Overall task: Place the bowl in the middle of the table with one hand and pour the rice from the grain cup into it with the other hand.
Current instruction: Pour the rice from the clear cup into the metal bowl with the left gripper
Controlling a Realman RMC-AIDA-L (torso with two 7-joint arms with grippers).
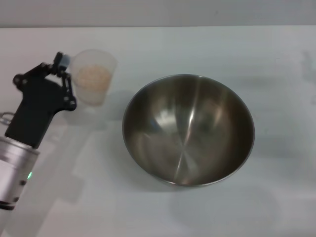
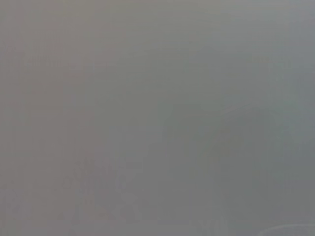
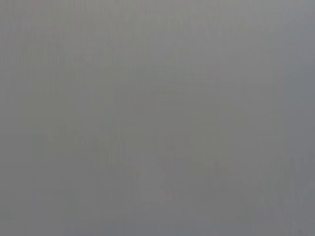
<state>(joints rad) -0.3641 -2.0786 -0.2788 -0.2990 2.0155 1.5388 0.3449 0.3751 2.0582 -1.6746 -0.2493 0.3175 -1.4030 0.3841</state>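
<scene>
Head view: bowl [image 1: 188,130] sits mid-table [image 1: 276,74], upright, nothing in it. Grain cup [image 1: 93,77] is held up in the air to its left, near but apart, rice [image 1: 92,76] inside. Left gripper [image 1: 63,74] is at the cup's left side (grip state: holding it). Right arm out of view.

Left wrist, right wrist: plain grey, nothing distinguishable.

A plain, pale grey band of background [image 1: 158,12] is seen along the far side of the head view, flat and unmarked. An even grey field [image 2: 157,118] is shown in the left wrist view, and a like grey field [image 3: 157,118] in the right.
</scene>
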